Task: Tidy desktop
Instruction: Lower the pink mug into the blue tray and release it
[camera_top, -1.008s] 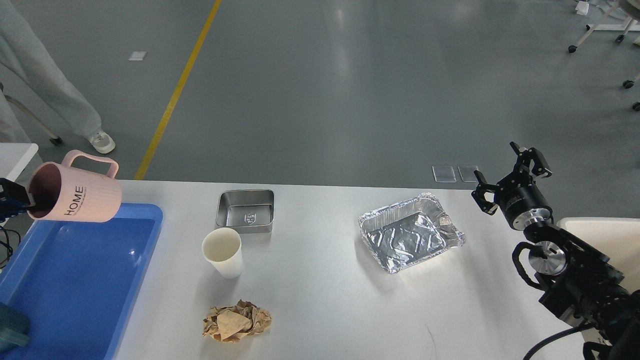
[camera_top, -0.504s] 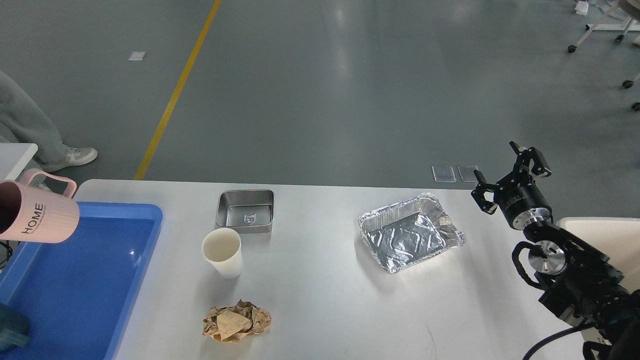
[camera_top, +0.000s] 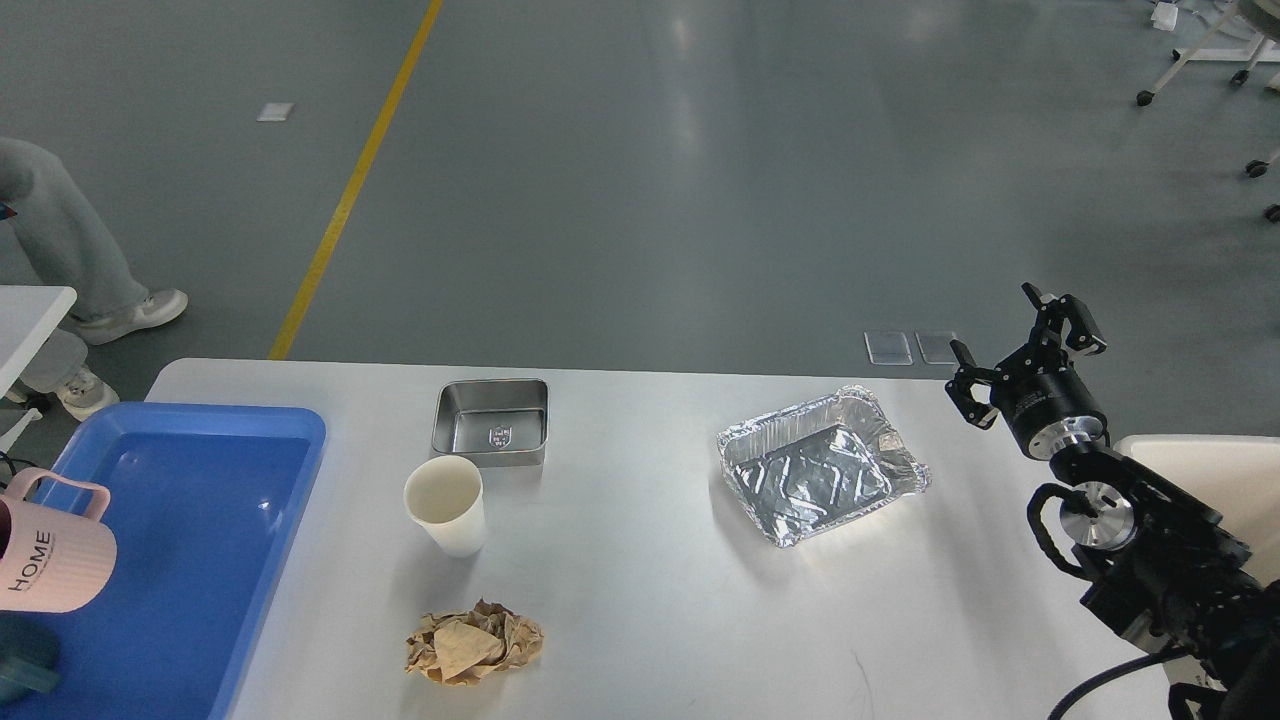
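My right gripper (camera_top: 1020, 340) hangs with its two black fingers spread wide and nothing between them, just past the far right corner of the large white rectangular desktop (camera_top: 650, 580), which stretches away to its left and toward me. My left gripper is out of sight.

Nearest that gripper on the desktop is the crinkled silver foil tray (camera_top: 820, 465); further left stand the square stainless steel dish (camera_top: 491, 420), the white paper cup (camera_top: 445, 505) and the crumpled brown paper wad (camera_top: 473, 643).

Since a second ago the ribbed pink plastic mug (camera_top: 45, 555) has dropped from above the far left corner of the blue plastic tray (camera_top: 280, 500) to low at the view's left edge, over the tray.

The mug reads "HOME". The steel dish carries a small emblem I cannot read.
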